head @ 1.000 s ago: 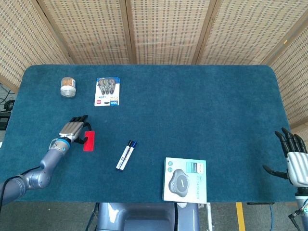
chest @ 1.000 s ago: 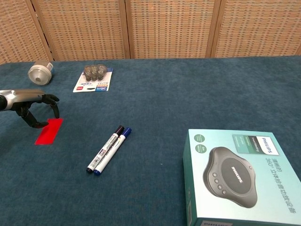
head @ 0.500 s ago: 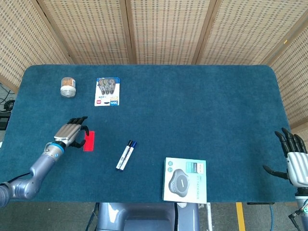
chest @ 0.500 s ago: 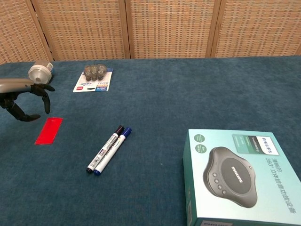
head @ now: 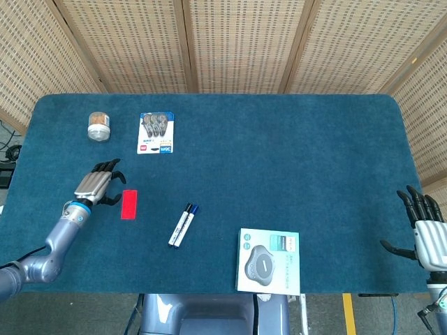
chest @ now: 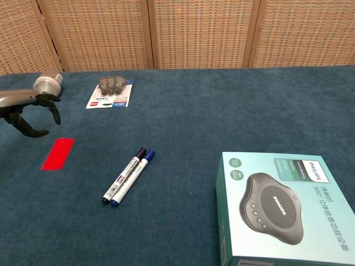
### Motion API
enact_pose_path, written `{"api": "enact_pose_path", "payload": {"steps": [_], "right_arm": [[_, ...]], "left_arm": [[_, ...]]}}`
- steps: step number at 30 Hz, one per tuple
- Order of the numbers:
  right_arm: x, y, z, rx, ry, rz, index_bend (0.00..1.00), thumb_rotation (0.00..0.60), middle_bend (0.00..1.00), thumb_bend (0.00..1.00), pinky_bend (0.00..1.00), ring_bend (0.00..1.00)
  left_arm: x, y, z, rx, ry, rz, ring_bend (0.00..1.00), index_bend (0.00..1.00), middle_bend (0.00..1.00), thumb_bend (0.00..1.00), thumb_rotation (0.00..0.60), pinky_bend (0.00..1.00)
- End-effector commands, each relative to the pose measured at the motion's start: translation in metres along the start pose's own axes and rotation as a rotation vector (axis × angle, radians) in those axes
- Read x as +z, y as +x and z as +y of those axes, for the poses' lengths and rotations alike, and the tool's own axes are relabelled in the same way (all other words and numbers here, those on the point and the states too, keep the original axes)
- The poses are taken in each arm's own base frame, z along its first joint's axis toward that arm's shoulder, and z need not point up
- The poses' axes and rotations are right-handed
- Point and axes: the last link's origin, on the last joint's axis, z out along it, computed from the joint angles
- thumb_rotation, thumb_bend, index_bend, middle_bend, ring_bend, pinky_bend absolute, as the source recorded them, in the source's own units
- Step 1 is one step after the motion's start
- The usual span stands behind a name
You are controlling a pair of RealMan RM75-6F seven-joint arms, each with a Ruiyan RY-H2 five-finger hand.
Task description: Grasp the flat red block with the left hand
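The flat red block [head: 129, 204] [chest: 57, 153] lies on the blue table cloth at the left. My left hand [head: 95, 185] [chest: 28, 113] hovers just left of and behind it, fingers spread and curved downward, holding nothing and clear of the block. My right hand [head: 426, 223] stays at the table's far right edge with fingers spread, empty; the chest view does not show it.
Two markers [head: 183, 224] [chest: 127, 175] lie right of the block. A speaker box [head: 269, 260] [chest: 283, 206] sits near the front edge. A pack of correction tapes and a small jar [head: 99, 125] [chest: 47, 86] stand at the back left.
My left hand has lifted off the red block. The block stays flat where it was. The right hand has not moved.
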Motion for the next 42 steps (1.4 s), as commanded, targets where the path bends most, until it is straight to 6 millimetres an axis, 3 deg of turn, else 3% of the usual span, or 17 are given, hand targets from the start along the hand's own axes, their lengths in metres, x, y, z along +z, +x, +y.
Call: {"api": "enact_pose_path", "payload": {"steps": [1, 13, 18, 35, 42], "right_arm": [[0.000, 0.000, 0.000, -0.001, 0.000, -0.001, 0.04, 0.600, 0.00, 0.03, 0.00, 0.00], [0.000, 0.000, 0.001, 0.005, -0.002, -0.002, 0.04, 0.600, 0.00, 0.02, 0.00, 0.00], [0.000, -0.001, 0.001, 0.005, -0.001, -0.006, 0.04, 0.600, 0.00, 0.03, 0.00, 0.00], [0.001, -0.001, 0.002, 0.010, -0.001, -0.010, 0.04, 0.600, 0.00, 0.03, 0.00, 0.00], [0.001, -0.001, 0.002, 0.013, -0.004, -0.013, 0.04, 0.600, 0.00, 0.03, 0.00, 0.00]], "left_arm": [[0.008, -0.004, 0.006, 0.008, 0.009, -0.007, 0.00, 0.37, 0.00, 0.40, 0.600, 0.00], [0.018, -0.011, 0.014, 0.027, 0.073, 0.012, 0.00, 0.38, 0.00, 0.41, 0.600, 0.00], [0.020, -0.016, 0.015, 0.029, 0.095, 0.006, 0.00, 0.44, 0.00, 0.42, 0.600, 0.00], [0.025, -0.027, 0.017, 0.019, 0.116, -0.003, 0.00, 0.45, 0.00, 0.43, 0.600, 0.00], [0.026, -0.031, 0.018, 0.009, 0.119, 0.008, 0.00, 0.51, 0.00, 0.43, 0.600, 0.00]]}}
